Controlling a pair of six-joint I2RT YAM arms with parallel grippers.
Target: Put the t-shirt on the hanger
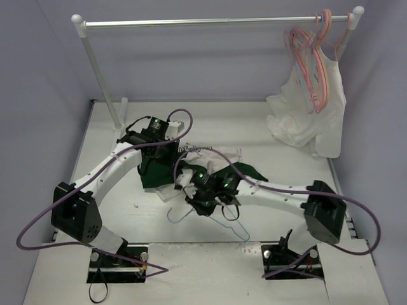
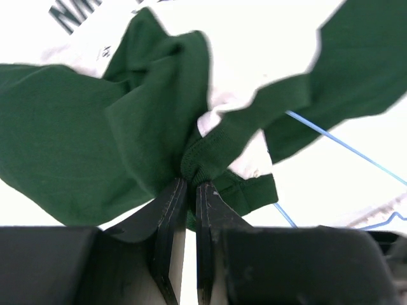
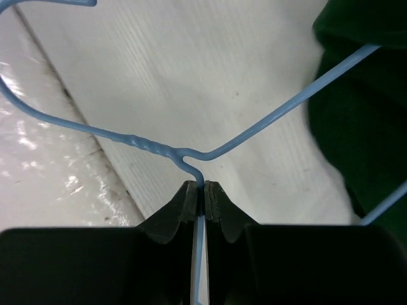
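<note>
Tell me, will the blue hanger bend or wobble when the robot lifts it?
Probably wobbles: the hanger is thin wire, pinched by the right gripper near its twisted neck. Likely light too. The t-shirt lying over one arm may drag it sideways.

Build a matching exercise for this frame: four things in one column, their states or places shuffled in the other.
Things
1 left fingers
2 right fingers
3 pink hangers
4 t-shirt

States
A hooked on the rail
B shut on the blue hanger
C bunched up on the table
D shut on the t-shirt's green part

Pairs: 1-D, 2-B, 3-A, 4-C
</note>
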